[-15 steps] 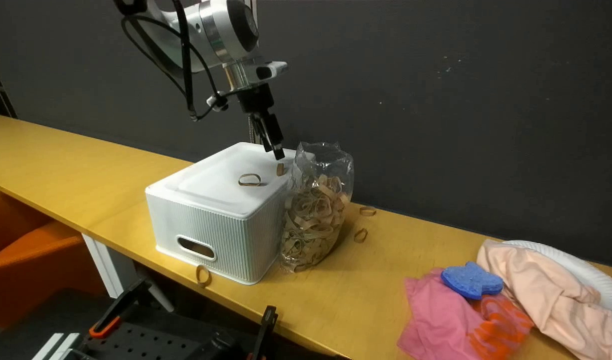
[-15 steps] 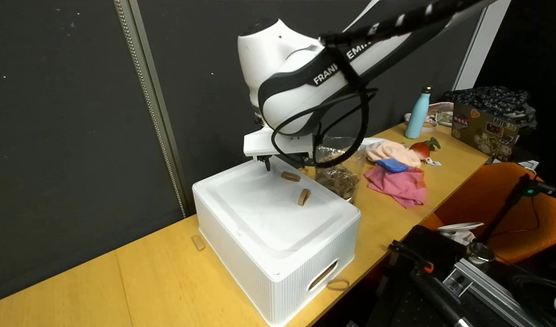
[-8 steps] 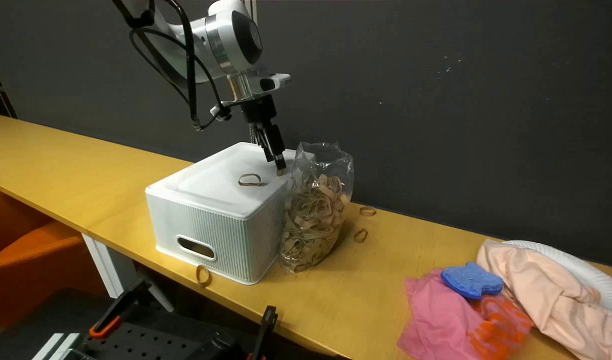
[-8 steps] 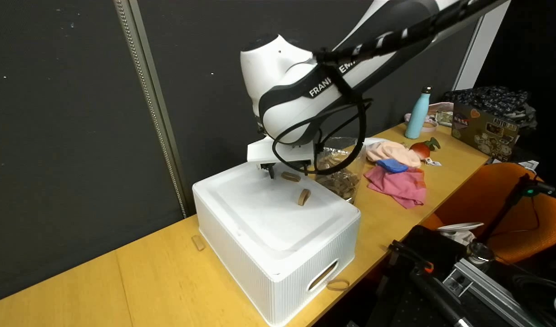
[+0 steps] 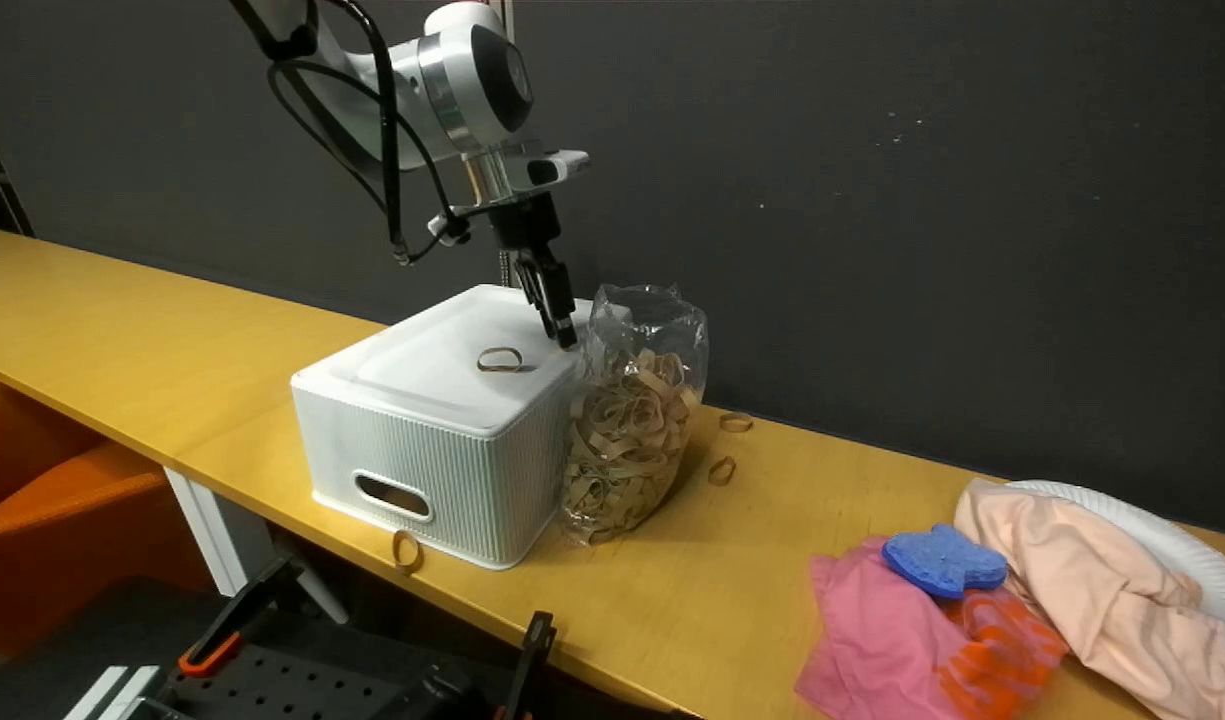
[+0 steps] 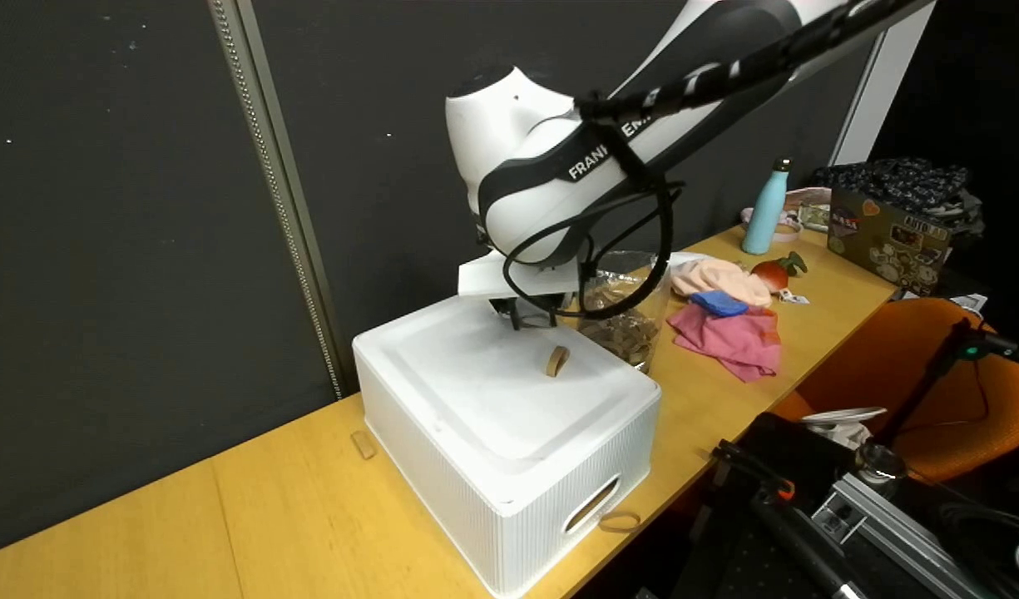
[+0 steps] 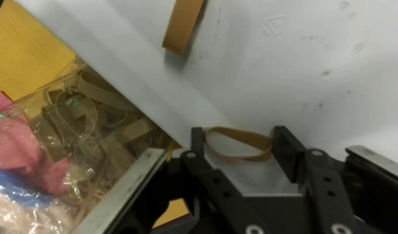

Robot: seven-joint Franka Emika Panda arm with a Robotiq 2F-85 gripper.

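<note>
- Since its fingertips meet both ends of a tan rubber band (image 7: 250,139), the claw (image 7: 238,143) is partly closed and seems to pinch the loop lengthwise; the loop bows rather than folds, which suggests a light squeeze.
- That band sits at the top of a white box (image 6: 509,399), by one edge; whether it touches the surface I cannot tell.
- Overhead, the arm (image 5: 472,85) bends its wrist downward, pointing the claw steeply at the box with a slight lean, presumably so the fingers can straddle something so low and thin.
- A second band (image 6: 557,362) is on the same top, apart from the claw.
- Judging by the embossed mark (image 7: 276,25) on that surface and the handle slot (image 5: 394,496) set low, the box is probably an upturned bin, its flat base acting as a raised stand.
- Just beside it, a clear bag of bands (image 5: 627,440) stands upright, perhaps leaning on the box's wall for support.
- Around these, loose bands (image 5: 721,471) lie singly on the worktop (image 5: 762,560).
- Farther along, a blue sponge (image 5: 942,560) rests on a pink cloth (image 5: 872,630), next to a peach cloth (image 5: 1092,570) partly over a white plate (image 5: 1172,545).
- Farthest off in an exterior view, a light-blue bottle (image 6: 767,212) stands upright near a stickered box (image 6: 883,241).
</note>
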